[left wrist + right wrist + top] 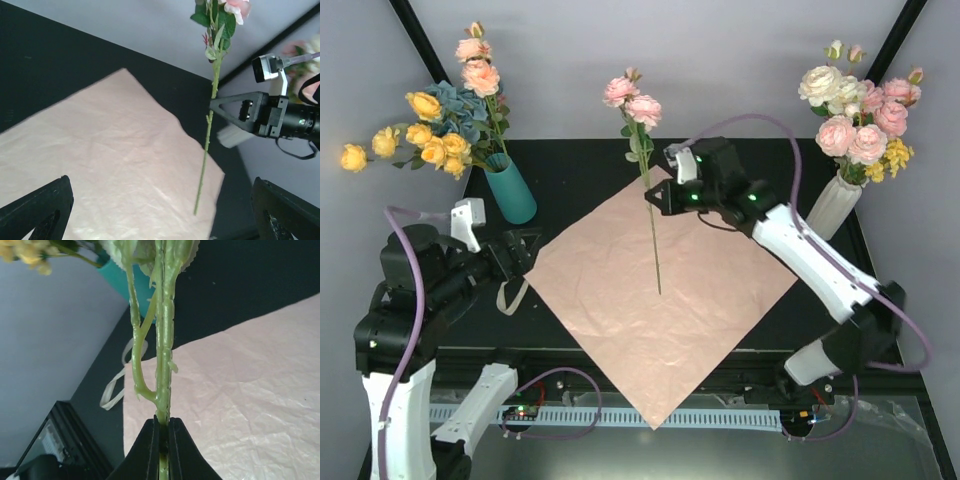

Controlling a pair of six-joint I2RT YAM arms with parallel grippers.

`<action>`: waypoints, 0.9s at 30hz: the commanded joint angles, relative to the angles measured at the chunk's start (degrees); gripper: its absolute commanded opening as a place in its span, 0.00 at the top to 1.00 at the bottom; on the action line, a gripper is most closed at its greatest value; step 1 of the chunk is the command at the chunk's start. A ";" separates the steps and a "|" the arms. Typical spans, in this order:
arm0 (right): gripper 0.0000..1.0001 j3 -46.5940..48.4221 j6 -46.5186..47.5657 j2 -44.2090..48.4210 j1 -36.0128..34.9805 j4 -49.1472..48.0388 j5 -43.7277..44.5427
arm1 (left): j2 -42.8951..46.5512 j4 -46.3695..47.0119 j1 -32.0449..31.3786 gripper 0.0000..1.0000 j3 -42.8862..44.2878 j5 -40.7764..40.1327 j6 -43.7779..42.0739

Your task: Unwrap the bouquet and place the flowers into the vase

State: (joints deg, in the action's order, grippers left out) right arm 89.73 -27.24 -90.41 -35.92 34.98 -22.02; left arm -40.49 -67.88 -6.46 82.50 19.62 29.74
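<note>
The bouquet's crinkled pink paper (660, 300) lies flat and unfolded on the black table. My right gripper (653, 198) is shut on the green stem (165, 340) of a pink rose flower (632, 98) and holds it upright above the paper's far corner. The stem (207, 135) hangs free below the jaws. The teal vase (510, 188) stands at the back left, holding yellow, blue and pink flowers (445, 115). My left gripper (523, 250) sits open and holds nothing, just in front of the vase's foot at the paper's left edge; its fingers (35, 215) frame the paper (100, 165).
A beige ribbon (510, 295) lies loose on the table left of the paper, also visible as the ribbon (112, 392) in the right wrist view. A white ribbed vase (833, 205) with large cream and pink roses stands at the back right.
</note>
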 commanded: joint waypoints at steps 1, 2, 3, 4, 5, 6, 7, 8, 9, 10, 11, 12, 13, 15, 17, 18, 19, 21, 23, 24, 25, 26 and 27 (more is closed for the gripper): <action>0.98 -9.02 2.06 11.61 -0.33 -11.42 -2.27 | 0.59 13.47 -0.26 0.02 -4.49 15.95 3.48; 0.98 -10.31 1.83 13.65 -0.37 -11.70 -2.13 | 0.82 15.92 -0.25 0.02 -5.73 17.91 4.44; 0.98 -10.99 1.52 15.50 -0.45 -11.73 -2.66 | 0.78 17.73 -0.24 0.03 -6.50 19.48 5.58; 0.98 -11.63 1.43 17.13 -0.53 -11.71 -3.55 | 0.50 19.28 -0.22 0.05 -6.88 20.91 6.70; 0.98 -12.27 1.27 18.63 -0.64 -11.77 -4.41 | 0.24 22.29 -0.27 0.06 -7.83 22.56 7.73; 0.99 -12.87 1.16 19.75 -0.79 -11.90 -5.33 | 0.15 25.51 -0.31 0.07 -8.95 24.53 8.93; 0.98 -13.27 1.07 21.21 -0.99 -11.92 -6.67 | 0.15 29.17 -0.32 0.07 -10.25 26.37 10.89; 0.98 -13.49 1.09 21.95 -1.17 -11.78 -8.09 | 0.29 32.74 -0.33 0.08 -11.64 27.63 12.34; 0.98 -13.83 1.37 22.69 -1.42 -12.02 -9.75 | 0.44 36.32 -0.39 0.08 -13.03 28.37 13.46; 0.98 -14.25 1.95 23.33 -1.92 -12.38 -11.73 | 0.66 39.20 -0.52 0.09 -14.34 28.68 14.19; 0.98 -14.47 2.90 23.95 -2.65 -12.36 -12.56 | 0.58 41.33 -0.73 0.11 -15.20 28.72 14.92; 0.98 -14.39 3.79 24.23 -3.32 -11.94 -12.99 | 0.11 42.83 -0.93 0.11 -15.41 29.13 15.44; 0.98 -14.14 4.41 24.42 -3.81 -11.50 -13.69 | -0.57 44.15 -1.34 0.13 -15.32 29.69 15.93; 0.98 -13.48 4.84 24.44 -4.73 -10.76 -15.06 | -2.51 44.74 -2.82 0.15 -14.20 30.23 16.04; 0.98 -13.21 4.84 24.33 -5.46 -10.72 -16.49 | -4.58 43.87 -5.05 0.16 -12.27 29.60 14.75; 0.98 -13.12 4.90 24.31 -5.80 -10.60 -16.85 | -5.35 43.24 -6.09 0.16 -11.07 28.73 13.68; 0.98 -13.02 5.04 24.26 -6.16 -10.40 -17.13 | -5.86 42.82 -6.97 0.16 -10.29 27.16 12.86; 0.99 -12.78 5.89 24.19 -7.26 -9.87 -18.53 | -6.36 44.29 -8.36 0.17 -10.27 25.08 12.53; 0.99 -12.66 7.16 23.95 -8.24 -9.13 -19.48 | -6.88 46.18 -9.68 0.18 -10.87 23.56 12.62; 0.99 -12.65 7.68 23.80 -8.64 -8.69 -19.95 | -7.04 47.50 -10.50 0.19 -11.29 22.75 12.80; 0.98 -12.53 8.28 23.58 -8.97 -8.20 -20.58 | -7.06 49.04 -11.34 0.20 -11.91 22.04 13.24; 0.98 -12.42 8.71 23.30 -9.23 -7.73 -21.26 | -7.18 50.57 -12.12 0.20 -12.57 21.33 13.74; 0.98 -12.13 9.31 22.94 -9.46 -7.30 -21.91 | -7.46 51.56 -12.91 0.21 -12.92 20.71 13.96</action>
State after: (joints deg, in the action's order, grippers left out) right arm 76.05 -21.26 -66.78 -44.23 26.28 -39.75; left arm -47.79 -23.59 -16.75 70.00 43.72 43.13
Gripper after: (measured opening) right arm 0.050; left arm 0.801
